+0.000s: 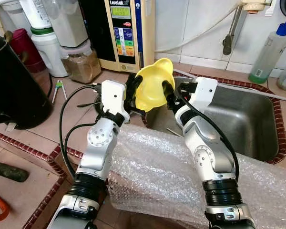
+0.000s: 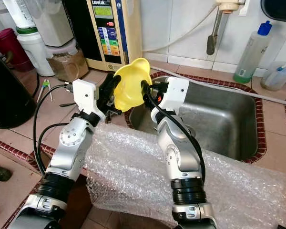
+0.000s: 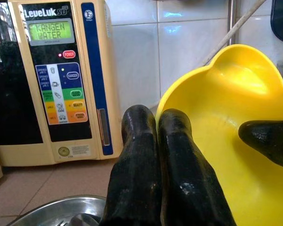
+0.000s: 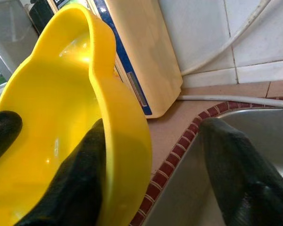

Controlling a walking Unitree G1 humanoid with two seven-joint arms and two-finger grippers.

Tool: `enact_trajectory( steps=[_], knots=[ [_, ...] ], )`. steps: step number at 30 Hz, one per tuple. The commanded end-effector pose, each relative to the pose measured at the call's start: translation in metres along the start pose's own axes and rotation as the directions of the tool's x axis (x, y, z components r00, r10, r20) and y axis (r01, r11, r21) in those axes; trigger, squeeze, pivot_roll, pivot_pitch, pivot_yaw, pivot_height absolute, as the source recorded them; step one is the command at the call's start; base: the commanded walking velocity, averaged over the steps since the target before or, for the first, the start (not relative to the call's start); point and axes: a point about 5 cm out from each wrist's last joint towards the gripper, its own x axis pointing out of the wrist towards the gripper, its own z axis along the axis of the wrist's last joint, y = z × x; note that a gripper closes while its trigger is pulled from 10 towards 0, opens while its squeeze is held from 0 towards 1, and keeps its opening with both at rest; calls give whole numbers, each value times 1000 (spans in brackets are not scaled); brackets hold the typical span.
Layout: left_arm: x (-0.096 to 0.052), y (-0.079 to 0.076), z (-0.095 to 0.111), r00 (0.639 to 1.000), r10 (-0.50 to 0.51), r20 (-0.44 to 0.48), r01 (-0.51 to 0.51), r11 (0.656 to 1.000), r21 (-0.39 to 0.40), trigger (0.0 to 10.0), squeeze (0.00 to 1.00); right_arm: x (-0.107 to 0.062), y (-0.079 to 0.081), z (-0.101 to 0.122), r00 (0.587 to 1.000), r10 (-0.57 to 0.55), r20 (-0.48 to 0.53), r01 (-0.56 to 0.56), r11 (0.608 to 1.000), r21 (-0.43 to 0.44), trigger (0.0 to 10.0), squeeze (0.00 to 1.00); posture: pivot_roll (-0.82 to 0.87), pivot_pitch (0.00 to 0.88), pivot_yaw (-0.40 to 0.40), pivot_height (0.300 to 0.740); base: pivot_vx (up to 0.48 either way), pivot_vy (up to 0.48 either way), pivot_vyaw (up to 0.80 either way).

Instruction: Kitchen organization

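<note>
Yellow bowl (image 1: 151,88): you see it raised above the near left corner of the steel sink (image 1: 257,119), tipped on its side so the hollow faces back toward the robot, with both grippers meeting at it.

Left gripper (image 1: 131,93): you find it against the bowl's left side. In the left wrist view its two black fingers (image 3: 146,165) lie pressed together side by side, closed with the bowl's rim pinched between them.

Right gripper (image 1: 169,93): you find it at the bowl's right side. In the right wrist view one finger (image 4: 80,179) lies against the bowl's inner wall and the other finger stands well apart over the sink, so the jaws are spread wide and not pinching the rim.

Counter (image 1: 33,138): tiled in terracotta, with a red mosaic border around the sink.

Behind the bowl: you have a cream water ionizer (image 1: 126,33) with a lit green display standing against the white tiled wall.

Near edge: a sheet of bubble wrap (image 1: 157,176) lies over the counter front beneath both forearms.

Far left: a black kettle (image 1: 12,83) stands on the counter.
</note>
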Motion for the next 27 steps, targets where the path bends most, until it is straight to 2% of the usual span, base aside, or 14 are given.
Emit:
enact_trajectory(
  steps=[1,18,19,20,21,22,23,24,26,27],
  knots=[
    [0,2,6,1000,0,23,0,1000,12,0,0,2,1,0,1000,-8,-12,8,1000,10,0,0,-16,36,79,740,0,0,0],
    [-1,4,5,1000,6,16,-6,1000,21,0,0,0,-9,-3,998,-49,-35,50,998,22,0,0,-14,39,79,740,0,0,0],
    [-1,3,3,1000,2,3,-2,1000,21,1294,0,0,-10,-3,998,-52,-36,53,998,23,0,0,-14,39,79,740,0,0,0],
    [-1,3,3,1000,2,3,-2,1000,21,1294,0,0,-10,-3,998,-52,-36,53,998,23,0,0,-14,39,79,740,0,0,0],
    [-2,3,0,1000,1,-18,-1,1000,7,1922,0,0,-10,-4,998,-55,-37,56,998,23,0,0,-14,39,79,740,0,0,0],
    [-2,0,-7,997,-2,-80,-2,998,-56,5255,0,0,-11,-5,997,-66,-43,67,997,24,0,0,-11,42,80,740,0,0,0],
    [-2,-1,-10,995,-10,-96,3,997,-77,8118,0,0,-12,-6,996,-71,-47,72,997,23,0,0,-11,42,80,740,0,0,0],
    [-2,-2,-11,995,-16,-102,7,996,-87,8118,0,0,-13,-6,996,-74,-50,75,997,22,0,0,-11,42,80,740,0,0,0],
    [-3,-6,-10,995,-45,-92,39,997,-67,10000,0,-1,-16,-8,994,-96,-60,97,995,13,0,0,-13,44,77,740,0,0,0],
    [-3,-7,-10,995,-51,-91,46,997,-61,10000,0,-1,-18,-8,993,-102,-62,103,995,11,0,0,-13,44,77,740,0,0,0]
  ],
)
